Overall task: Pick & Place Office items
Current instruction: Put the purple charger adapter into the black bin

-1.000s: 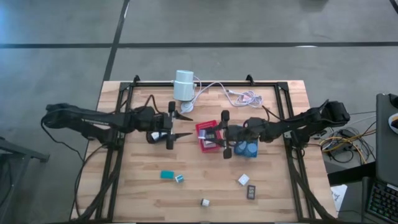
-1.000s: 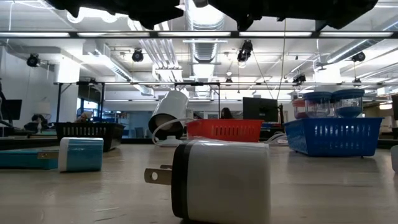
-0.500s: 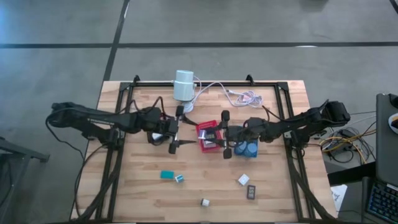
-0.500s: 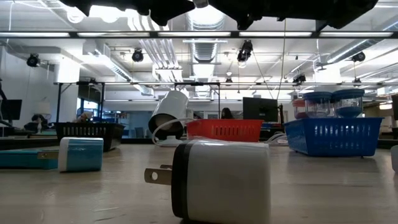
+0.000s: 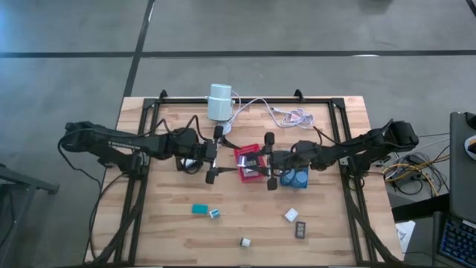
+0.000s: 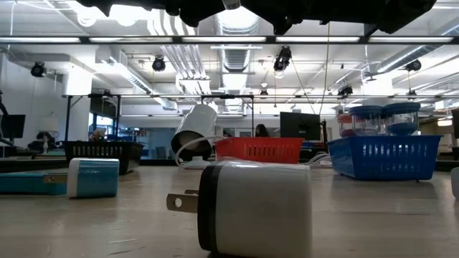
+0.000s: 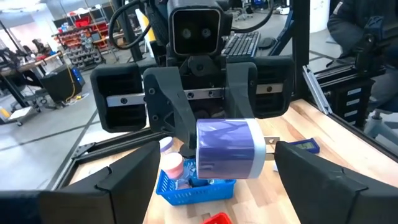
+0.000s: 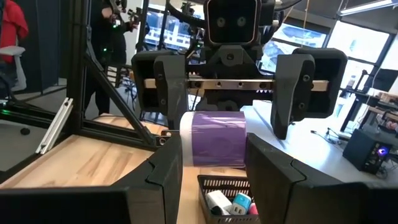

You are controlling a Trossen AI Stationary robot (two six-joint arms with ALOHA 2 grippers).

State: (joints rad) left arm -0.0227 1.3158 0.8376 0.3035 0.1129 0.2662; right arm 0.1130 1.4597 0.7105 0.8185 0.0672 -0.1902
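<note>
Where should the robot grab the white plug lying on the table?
Grip the white plug across its blocky body, coming down from above. It lies flat on the table with its thin prongs sticking out sideways, and those look too small to pinch.

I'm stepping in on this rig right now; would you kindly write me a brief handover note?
Right gripper: shut on the purple-and-white plug block, in the air over the red mesh tray.
Left gripper: open, facing it, empty.
Done: pieces lie in the blue mesh tray and black mesh tray.
Left: teal block, teal-white cube, white block, black piece and white plug charger loose on the wooden table.
</note>
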